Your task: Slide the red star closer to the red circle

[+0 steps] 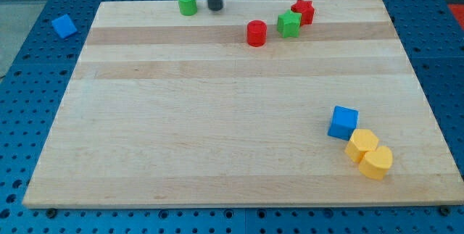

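The red star (304, 11) lies near the view's top, right of centre, touching the green star (288, 24) at its lower left. The red circle (256, 32) stands just left of and below the green star, with a small gap. My tip (215, 8) rests on the board near the top edge, left of the red circle and well left of the red star, just right of the green circle (187, 3).
A blue cube (343, 122) and two yellow blocks (361, 145) (376, 162) cluster at the view's lower right. A small blue block (64, 25) lies off the wooden board (181, 118) at the upper left, on the blue perforated table.
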